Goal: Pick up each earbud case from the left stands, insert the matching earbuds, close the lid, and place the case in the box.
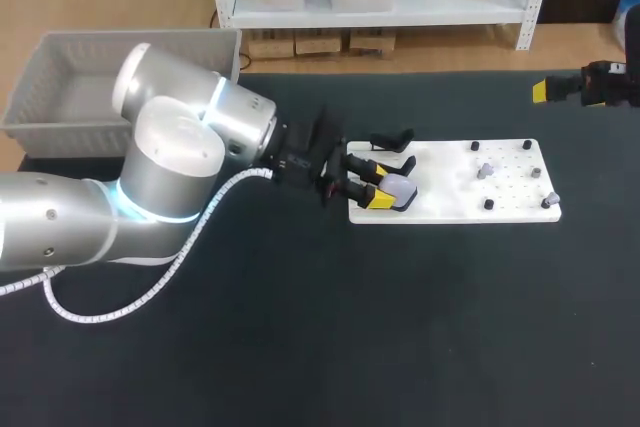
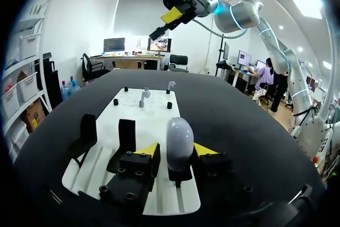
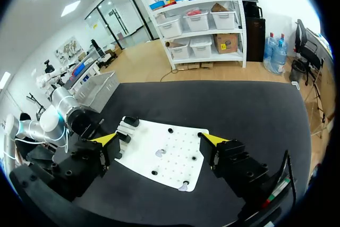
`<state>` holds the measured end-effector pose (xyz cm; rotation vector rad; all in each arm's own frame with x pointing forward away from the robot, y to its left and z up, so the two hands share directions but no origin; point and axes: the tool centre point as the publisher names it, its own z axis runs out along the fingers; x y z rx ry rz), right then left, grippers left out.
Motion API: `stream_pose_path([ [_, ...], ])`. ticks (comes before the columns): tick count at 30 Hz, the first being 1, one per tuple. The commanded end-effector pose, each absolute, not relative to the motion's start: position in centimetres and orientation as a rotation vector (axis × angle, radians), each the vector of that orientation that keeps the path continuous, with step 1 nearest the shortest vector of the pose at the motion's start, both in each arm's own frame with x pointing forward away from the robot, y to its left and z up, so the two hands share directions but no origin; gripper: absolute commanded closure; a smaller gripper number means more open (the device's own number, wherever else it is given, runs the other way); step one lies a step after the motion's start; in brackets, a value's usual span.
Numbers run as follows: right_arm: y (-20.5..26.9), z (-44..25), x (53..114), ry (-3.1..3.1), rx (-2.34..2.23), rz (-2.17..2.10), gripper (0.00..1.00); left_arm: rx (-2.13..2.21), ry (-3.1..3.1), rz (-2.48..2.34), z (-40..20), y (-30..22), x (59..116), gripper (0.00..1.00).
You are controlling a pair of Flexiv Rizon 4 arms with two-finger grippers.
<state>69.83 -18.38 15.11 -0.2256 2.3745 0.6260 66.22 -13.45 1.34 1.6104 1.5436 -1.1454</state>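
White earbud case stands upright on its black stand at the left end of the board, squarely between the fingers of the left claw, whose arm enters from the left. A gap shows beside the case, so the fingers are apart, not clamped. Closing across the case's narrow width looks the next need. The right claw, also spread wide, hangs well apart at the far right.
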Motion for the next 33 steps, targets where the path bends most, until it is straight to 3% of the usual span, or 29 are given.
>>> stream_pose_path([
  [1, -18.5, 15.1, 69.9, 2.373, -0.229, 0.632, 0.0, 1.61, 1.536, -1.147, 1.4, -13.5, 66.2, 0.91],
  [2, -18.5, 15.1, 69.9, 2.373, -0.229, 0.632, 0.0, 1.61, 1.534, -1.146, 1.5, -13.4, 66.1, 1.0],
  [21, -18.5, 15.1, 69.9, 2.373, -0.229, 0.632, 0.0, 1.354, 1.259, -1.212, 11.3, -11.6, 64.1, 1.0],
  [33, -18.5, 15.1, 69.9, 2.373, -0.229, 0.632, 0.0, 1.352, 1.192, -1.232, 13.4, -12.5, 62.9, 1.0],
])
